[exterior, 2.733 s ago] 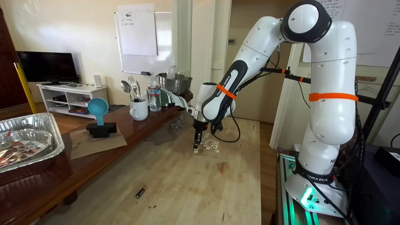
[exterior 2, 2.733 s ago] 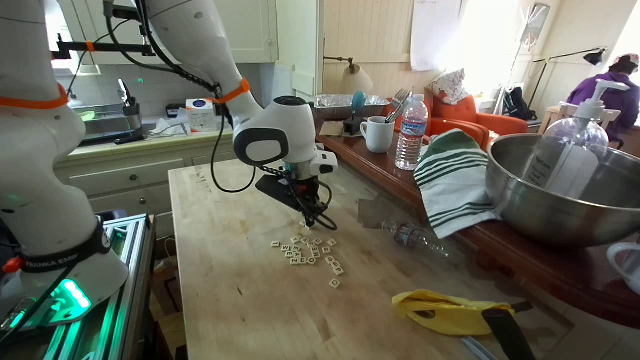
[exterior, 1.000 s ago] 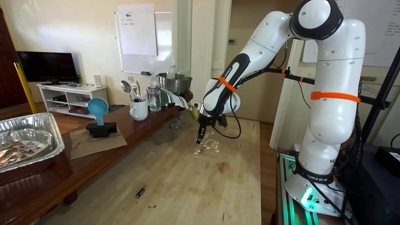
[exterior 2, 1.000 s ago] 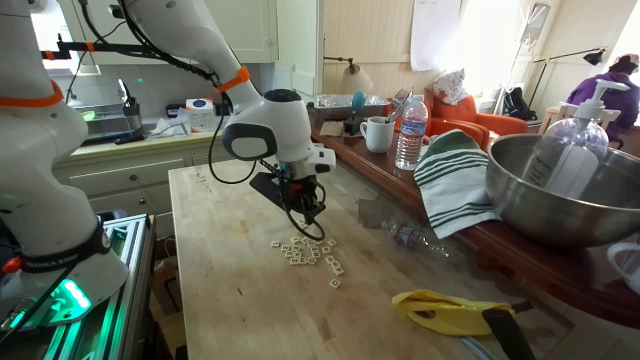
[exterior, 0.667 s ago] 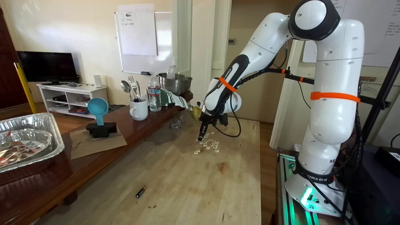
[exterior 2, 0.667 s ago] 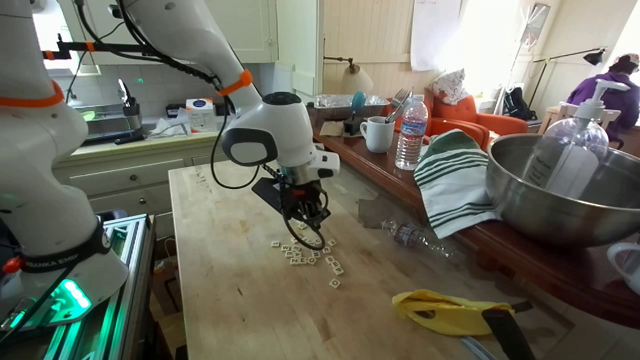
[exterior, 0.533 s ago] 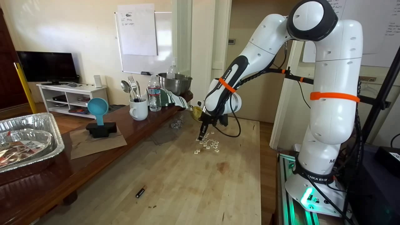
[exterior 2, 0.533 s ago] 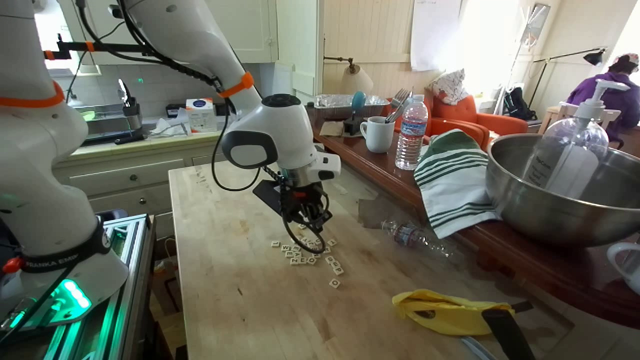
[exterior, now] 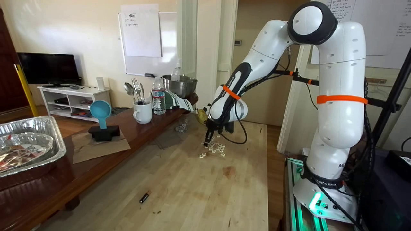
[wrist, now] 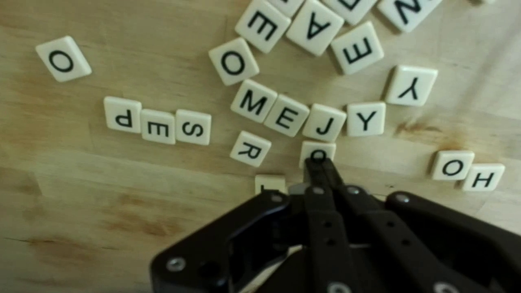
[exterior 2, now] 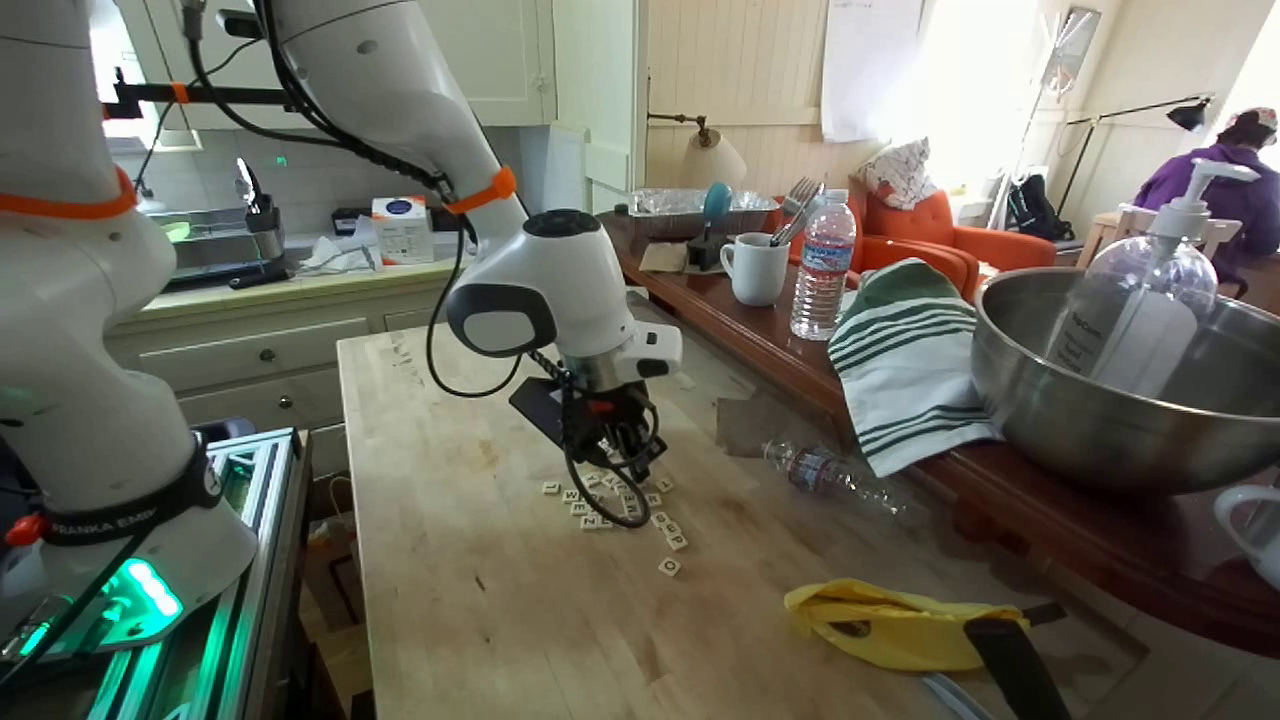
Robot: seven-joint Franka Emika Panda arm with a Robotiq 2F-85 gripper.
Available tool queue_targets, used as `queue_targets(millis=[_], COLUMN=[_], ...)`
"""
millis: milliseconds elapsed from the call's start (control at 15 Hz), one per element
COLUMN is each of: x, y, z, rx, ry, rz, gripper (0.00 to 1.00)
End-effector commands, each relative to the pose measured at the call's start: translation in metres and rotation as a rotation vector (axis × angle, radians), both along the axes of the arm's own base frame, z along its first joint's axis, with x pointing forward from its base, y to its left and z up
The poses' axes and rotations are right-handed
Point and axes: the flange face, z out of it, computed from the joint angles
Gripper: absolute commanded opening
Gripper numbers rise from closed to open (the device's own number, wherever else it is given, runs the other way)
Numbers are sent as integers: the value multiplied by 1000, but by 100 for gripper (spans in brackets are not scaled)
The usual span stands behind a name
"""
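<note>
The pincer (wrist: 319, 162) has its two fingers pressed together, and I see nothing gripped between them. Its tips cover the lower part of a round-lettered tile (wrist: 317, 148), O or perhaps Q; whether they touch it or hang just above, I can't tell. That tile lies on the wooden surface (exterior: 192, 186), just below the J tile (wrist: 324, 123) in the wrist view, with the R tile (wrist: 250, 149) off to its left and the Y tile (wrist: 366, 119) up to its right.

Were it me, I'd treat this as a nudge more than a pinch: a pinch would first need the fingers spread, and the J tile leaves little room on its side. For a nudge, low and gentle against the tile's edge looks best; pressing on its face could make it skid. The pincer leans in an exterior view, so straightening it a little might help the aim. The black cable (exterior 2: 630, 523) droops close over the tiles in an exterior view, so I'd mind it doesn't sweep them.
</note>
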Motion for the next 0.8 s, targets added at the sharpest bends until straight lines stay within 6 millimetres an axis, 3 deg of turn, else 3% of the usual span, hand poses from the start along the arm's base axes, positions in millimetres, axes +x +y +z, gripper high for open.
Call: queue_targets(millis=[0,733], x=[1,-4], y=[-1,32], z=[-14,-17], rx=[-5,54], ry=[4,57], rz=[-4,64], gripper=[0,0])
